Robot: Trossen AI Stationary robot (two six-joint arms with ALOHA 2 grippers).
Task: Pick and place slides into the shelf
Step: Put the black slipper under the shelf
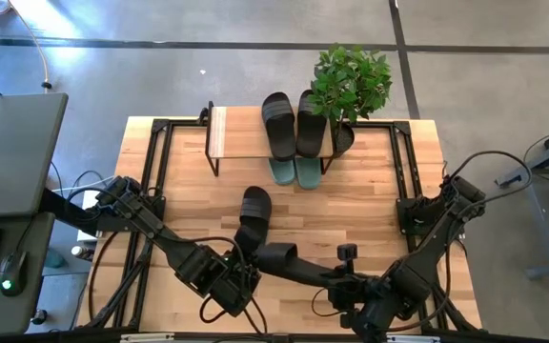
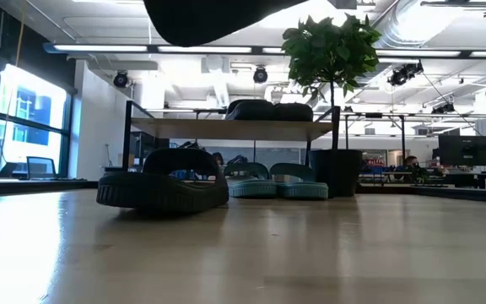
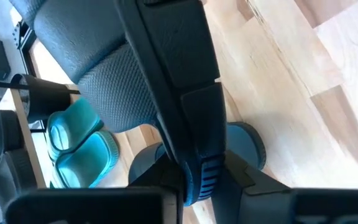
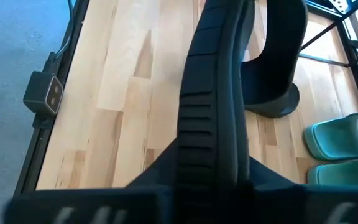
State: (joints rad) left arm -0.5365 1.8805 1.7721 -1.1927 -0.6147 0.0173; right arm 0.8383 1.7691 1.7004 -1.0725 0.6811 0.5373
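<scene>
The left claw [image 1: 243, 250] and right claw [image 1: 326, 279] each clamp edge-on a black slide [image 3: 173, 87] above the table [image 1: 370, 200], near another black slide [image 1: 254, 211] lying before the shelf [image 1: 236, 133].

The shelf [image 1: 255, 133] — a light wooden plank on thin black legs — stands at the far side of the table. One black pair [image 1: 294, 124] lies side by side on the right end of its top, wide ribbed straps up. The sage-green pair [image 1: 295, 171] sits on the table beneath that pair, its ends poking out past the plank's near edge. Another black slide [image 1: 254, 211] lies flat on the table in front of the shelf, strap up. A further black slide [image 1: 276, 257] is lifted clear of the table nearer the front — seen edge-on in both wrist views.
</scene>
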